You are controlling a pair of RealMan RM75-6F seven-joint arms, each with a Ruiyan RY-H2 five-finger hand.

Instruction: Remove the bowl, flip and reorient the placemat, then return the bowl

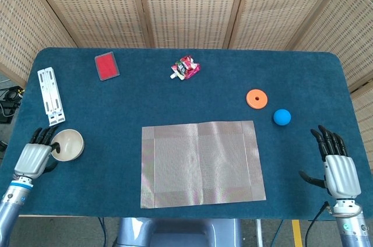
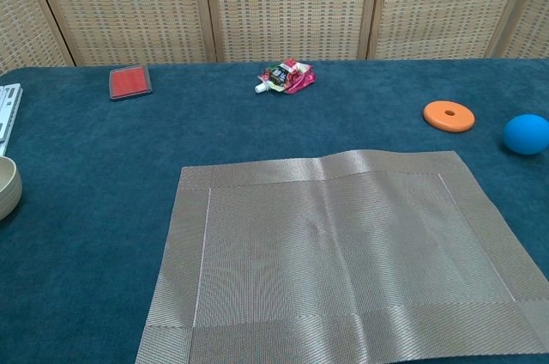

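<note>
The bowl [image 1: 67, 144] sits off the placemat [image 1: 201, 163], well to its left on the table [image 1: 145, 95], so removal looks done; whether the flip has happened cannot be told, and the bowl's return remains. The bowl looks empty. The left hand [image 1: 35, 156] touches its rim, grasp unclear; the right hand [image 1: 337, 165], right of the placemat, is spread and holds nothing.

A blue-carpeted table [image 1: 145, 101] carries a woven placemat [image 1: 201, 162] lying flat between the two robot hands. A cream bowl [image 1: 68, 144] touches the left robot hand [image 1: 34, 156]. Beyond the right robot hand [image 1: 338, 168] lie a blue ball [image 1: 282, 117] and orange disc [image 1: 256, 98].
</note>
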